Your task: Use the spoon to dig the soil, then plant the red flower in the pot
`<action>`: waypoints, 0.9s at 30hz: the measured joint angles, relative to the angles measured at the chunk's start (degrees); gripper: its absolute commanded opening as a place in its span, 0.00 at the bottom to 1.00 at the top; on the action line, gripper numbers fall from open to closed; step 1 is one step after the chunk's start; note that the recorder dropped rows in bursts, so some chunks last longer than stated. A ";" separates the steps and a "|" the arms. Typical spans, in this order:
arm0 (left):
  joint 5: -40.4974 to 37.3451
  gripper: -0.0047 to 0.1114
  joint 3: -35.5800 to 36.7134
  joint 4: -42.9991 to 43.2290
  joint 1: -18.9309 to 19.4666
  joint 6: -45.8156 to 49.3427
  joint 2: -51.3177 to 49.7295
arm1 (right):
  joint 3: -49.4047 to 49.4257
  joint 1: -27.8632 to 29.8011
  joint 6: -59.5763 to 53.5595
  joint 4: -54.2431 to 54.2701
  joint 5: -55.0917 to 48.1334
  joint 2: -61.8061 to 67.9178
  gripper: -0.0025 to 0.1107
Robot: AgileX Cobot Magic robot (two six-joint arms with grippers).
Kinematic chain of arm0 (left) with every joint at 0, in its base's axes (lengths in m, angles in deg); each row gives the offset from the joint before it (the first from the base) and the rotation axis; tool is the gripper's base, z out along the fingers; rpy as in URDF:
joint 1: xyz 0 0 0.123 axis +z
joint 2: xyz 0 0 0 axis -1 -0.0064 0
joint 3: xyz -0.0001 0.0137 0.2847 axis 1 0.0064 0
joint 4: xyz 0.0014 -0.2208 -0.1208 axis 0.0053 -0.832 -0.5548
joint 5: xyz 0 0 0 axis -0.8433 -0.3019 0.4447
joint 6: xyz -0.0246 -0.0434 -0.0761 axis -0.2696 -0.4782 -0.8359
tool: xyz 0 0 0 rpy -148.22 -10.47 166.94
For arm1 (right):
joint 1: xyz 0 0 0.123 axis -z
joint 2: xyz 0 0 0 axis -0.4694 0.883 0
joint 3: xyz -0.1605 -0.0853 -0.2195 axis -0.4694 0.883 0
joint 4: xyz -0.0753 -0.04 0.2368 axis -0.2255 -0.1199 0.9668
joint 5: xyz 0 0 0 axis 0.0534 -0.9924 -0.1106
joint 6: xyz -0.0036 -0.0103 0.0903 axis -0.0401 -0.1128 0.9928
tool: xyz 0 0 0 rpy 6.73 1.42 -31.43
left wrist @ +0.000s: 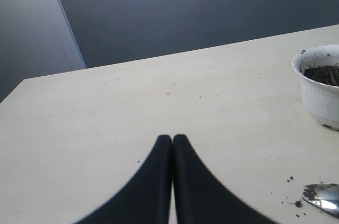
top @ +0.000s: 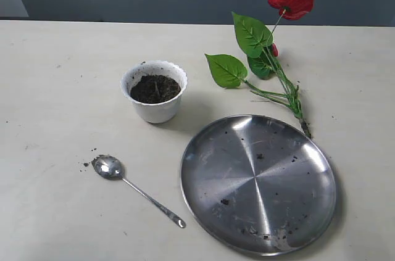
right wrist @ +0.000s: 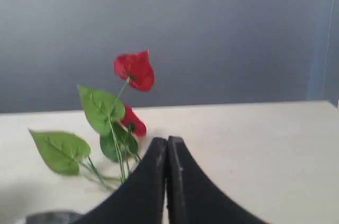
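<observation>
Both end effectors are clenched and empty. The spoon [left wrist: 323, 198] lies on the worktop just beside the left end effector [left wrist: 172, 139], pot [left wrist: 320, 83] of soil [left wrist: 324, 73] beyond it, ready for digging. The red flower [right wrist: 114, 123] lies just ahead of the right end effector [right wrist: 167, 142].

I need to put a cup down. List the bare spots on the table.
Bare: left of the pot, and the far side behind it. Crowded: the plate fills the near right, the flower lies behind it, and the spoon lies near left.
</observation>
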 measured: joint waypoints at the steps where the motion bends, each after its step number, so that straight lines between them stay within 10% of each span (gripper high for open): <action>1: 0.00 0.05 0.00 0.00 0.00 0.00 0.00 | 0.00 0.00 1.40 1.78 2.07 0.00 0.02; 9: 0.00 0.05 0.00 0.00 0.00 0.00 0.00 | 0.00 0.00 20.97 25.03 18.32 0.00 0.02; 18: 0.00 0.05 0.00 0.00 0.00 0.00 0.00 | -1.57 -3.36 30.30 13.97 11.47 0.16 0.02; 22: 0.00 0.05 0.00 0.00 0.00 0.00 0.00 | -13.79 -8.70 30.33 -3.24 2.81 5.66 0.02; 27: 0.00 0.05 0.00 0.00 0.00 0.00 0.00 | -47.08 -21.85 -2.52 -2.86 -21.20 36.67 0.02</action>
